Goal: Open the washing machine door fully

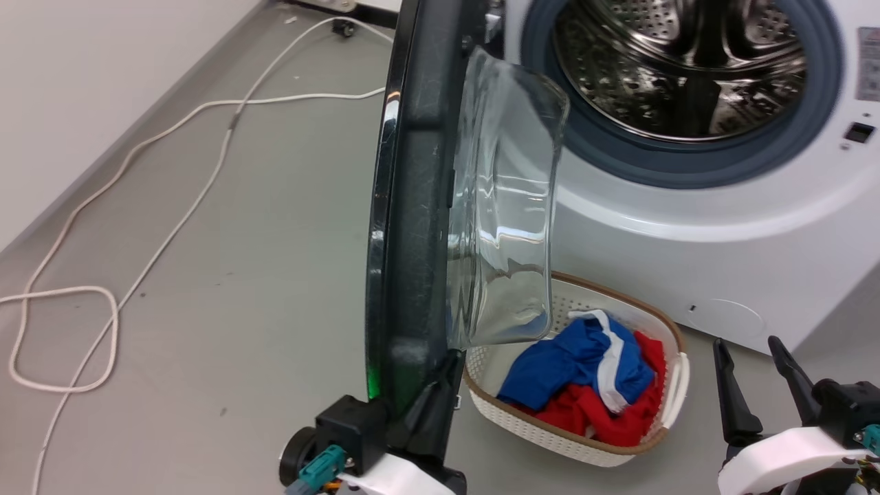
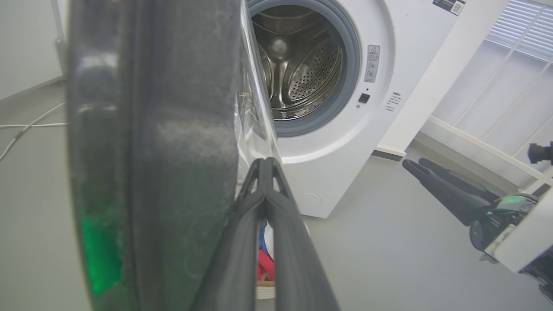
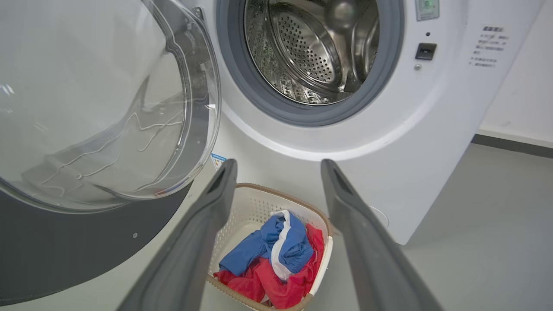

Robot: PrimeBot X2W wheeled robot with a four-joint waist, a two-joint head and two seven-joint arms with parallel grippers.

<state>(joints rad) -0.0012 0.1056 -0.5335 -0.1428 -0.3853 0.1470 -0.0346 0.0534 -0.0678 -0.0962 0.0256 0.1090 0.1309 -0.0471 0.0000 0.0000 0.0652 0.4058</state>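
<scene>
Left gripper point(image 2: 265, 162) tips meet, holding nothing, just beside the washing machine door point(image 1: 412, 206) (edge-on from the head, bowl-side in right wrist view); right gripper point(image 3: 278, 166) spread, empty.

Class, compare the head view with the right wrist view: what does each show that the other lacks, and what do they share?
Head view: a white cable looping over the floor, and the left end effector against the door. Right wrist view: a blue sticker on the machine. Shared: door, drum, basket of clothes, open right end effector.
</scene>
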